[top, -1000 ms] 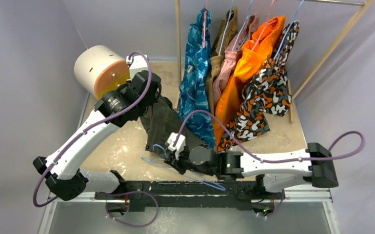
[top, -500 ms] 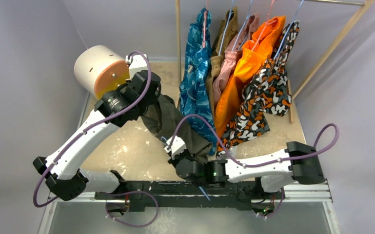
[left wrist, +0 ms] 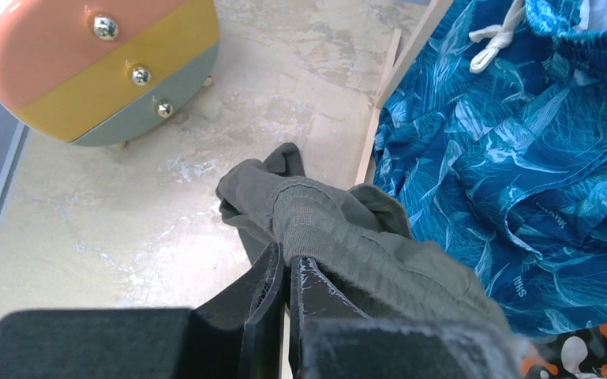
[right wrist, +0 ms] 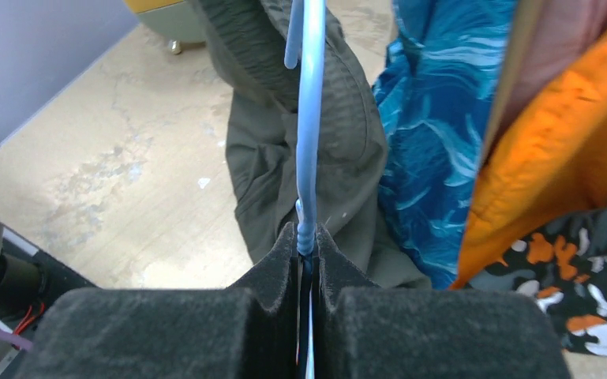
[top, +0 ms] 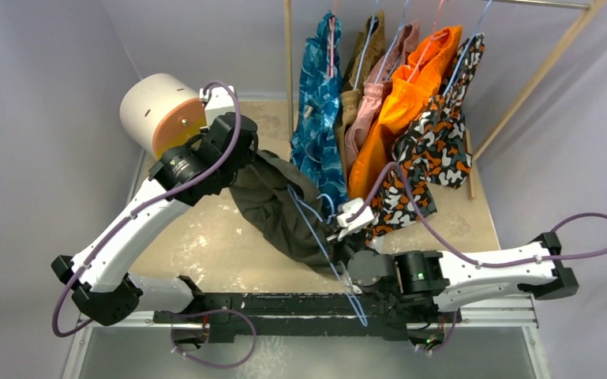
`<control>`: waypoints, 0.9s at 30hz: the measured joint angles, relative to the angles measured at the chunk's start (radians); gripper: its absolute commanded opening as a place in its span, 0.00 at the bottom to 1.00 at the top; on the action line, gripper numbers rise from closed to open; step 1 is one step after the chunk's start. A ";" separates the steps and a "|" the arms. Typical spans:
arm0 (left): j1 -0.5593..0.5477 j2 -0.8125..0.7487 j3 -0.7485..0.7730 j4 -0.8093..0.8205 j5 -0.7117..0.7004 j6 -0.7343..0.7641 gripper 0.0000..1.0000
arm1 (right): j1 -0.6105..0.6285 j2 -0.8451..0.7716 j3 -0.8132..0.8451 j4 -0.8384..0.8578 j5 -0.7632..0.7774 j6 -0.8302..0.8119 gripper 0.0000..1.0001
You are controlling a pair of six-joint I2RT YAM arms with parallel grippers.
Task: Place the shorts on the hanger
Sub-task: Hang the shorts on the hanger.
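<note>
matt olive cloth shorts [left wrist: 339, 229]; smooth, glossy light-blue hanger [right wrist: 309, 118].

Dark olive-green shorts [top: 272, 209] hang bunched, one edge pinched in the left claw [left wrist: 286, 267]. A thin light-blue wire hanger [right wrist: 309, 142] sticks straight out from the right claw [right wrist: 306, 243], against the shorts.

Overhead, two wrist close-ups; shorts [top: 271, 212] shared
</note>
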 measured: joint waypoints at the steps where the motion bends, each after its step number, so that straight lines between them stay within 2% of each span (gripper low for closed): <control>1: 0.000 0.000 0.007 -0.003 -0.003 0.000 0.00 | 0.000 -0.019 0.001 -0.024 0.010 0.011 0.00; 7: 0.000 0.000 0.085 -0.038 -0.024 0.003 0.00 | 0.000 -0.087 0.044 -0.207 0.063 0.105 0.00; 11: 0.000 0.011 0.183 -0.079 -0.033 0.003 0.00 | 0.001 -0.095 0.101 -0.370 0.083 0.228 0.00; 14: 0.000 0.032 0.285 -0.126 -0.029 0.003 0.00 | 0.002 -0.114 0.146 -0.441 0.105 0.259 0.00; 17: 0.000 0.065 0.424 -0.167 -0.008 0.003 0.00 | 0.002 -0.146 0.203 -0.442 0.134 0.223 0.00; 20: 0.000 0.073 0.506 -0.180 0.027 0.002 0.00 | 0.002 -0.183 0.237 -0.374 0.164 0.131 0.00; 23: 0.000 0.028 0.439 -0.142 0.075 -0.008 0.00 | 0.002 -0.225 0.236 -0.291 0.187 0.041 0.00; 27: 0.000 -0.077 0.132 -0.079 0.145 -0.037 0.00 | 0.003 -0.282 0.182 -0.253 0.191 0.006 0.00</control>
